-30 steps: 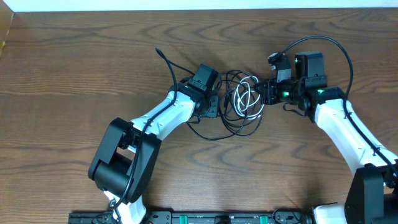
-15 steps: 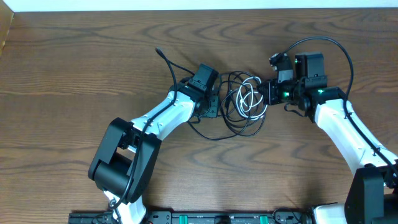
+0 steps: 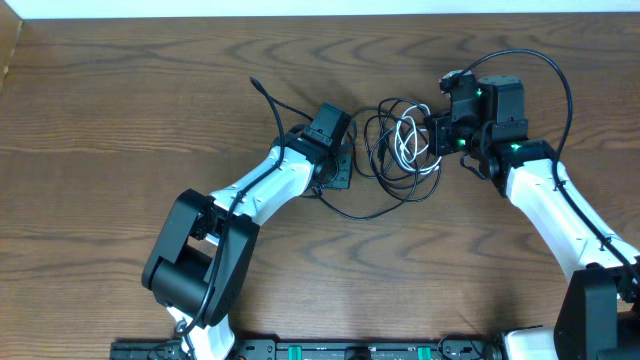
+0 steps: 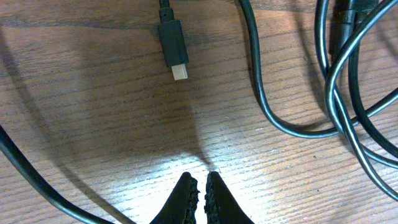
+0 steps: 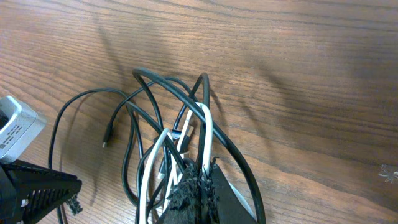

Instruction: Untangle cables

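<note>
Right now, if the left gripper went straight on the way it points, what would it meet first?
Ahead of the left gripper lies bare table, then likely the black plug, just left of its line; depth is unclear.

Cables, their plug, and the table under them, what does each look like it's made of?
Black cables: probably a rubbery plastic sheath, smooth, with a faint sheen along the curves.
White cable: likely the same sheath, a little glossier.
Plug: matte black moulded plastic body with a bare silvery metal tip.
Table: dark wood grain with a satin finish; solid wood or laminate, the pictures don't settle it.
</note>
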`<state>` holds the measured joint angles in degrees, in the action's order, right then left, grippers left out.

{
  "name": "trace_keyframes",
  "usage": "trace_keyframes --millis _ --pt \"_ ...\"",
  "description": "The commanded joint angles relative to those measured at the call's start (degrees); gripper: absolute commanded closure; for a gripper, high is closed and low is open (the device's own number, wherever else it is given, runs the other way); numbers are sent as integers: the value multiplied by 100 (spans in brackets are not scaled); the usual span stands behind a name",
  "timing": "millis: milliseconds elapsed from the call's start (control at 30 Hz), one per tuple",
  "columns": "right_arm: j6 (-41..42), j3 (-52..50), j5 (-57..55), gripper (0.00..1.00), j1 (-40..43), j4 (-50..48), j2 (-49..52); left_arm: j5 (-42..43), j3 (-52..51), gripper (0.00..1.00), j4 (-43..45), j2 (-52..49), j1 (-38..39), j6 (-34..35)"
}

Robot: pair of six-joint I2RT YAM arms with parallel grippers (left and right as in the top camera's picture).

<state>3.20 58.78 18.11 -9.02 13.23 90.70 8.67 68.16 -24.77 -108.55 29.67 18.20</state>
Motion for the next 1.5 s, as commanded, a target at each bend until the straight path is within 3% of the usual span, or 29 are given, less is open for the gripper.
trace_keyframes --millis 0,200,300,367,433,533,600,667,733,833,1133,1467 --pt "-72 9 240 99 -7 -20 -118 -35 -46 92 7 -44 -11 15" --pt "529 9 2448 99 -63 2 -118 -35 -46 92 11 -44 -11 15" --pt "520 9 2789 99 -210 142 -118 -35 -46 92 9 -44 -11 15" --pt "142 9 2514 99 -273 317 -118 -33 -46 92 4 -44 -11 13" --pt "133 9 1486 99 -269 492 -118 -33 -46 92 2 -44 -11 15" --pt "901 9 -756 99 -264 595 -118 -31 -46 92 4 -44 -11 15" --pt "1327 9 -1478 99 -269 584 -118 -33 -46 92 7 -44 -11 15" --pt "1873 9 -1473 99 -267 533 -118 -33 -46 92 9 -44 -11 15" --pt "1873 9 -1058 99 -267 496 -118 -33 -46 92 9 -44 -11 15" --pt "1368 9 -208 99 -264 426 -118 -33 -46 92 9 -44 -11 15" --pt "-1681 9 1963 99 -260 341 -118 -33 -46 92 7 -44 -11 15" --pt "-1823 9 1738 96 -260 131 -118 -35 -46 92 9 -44 -11 15"
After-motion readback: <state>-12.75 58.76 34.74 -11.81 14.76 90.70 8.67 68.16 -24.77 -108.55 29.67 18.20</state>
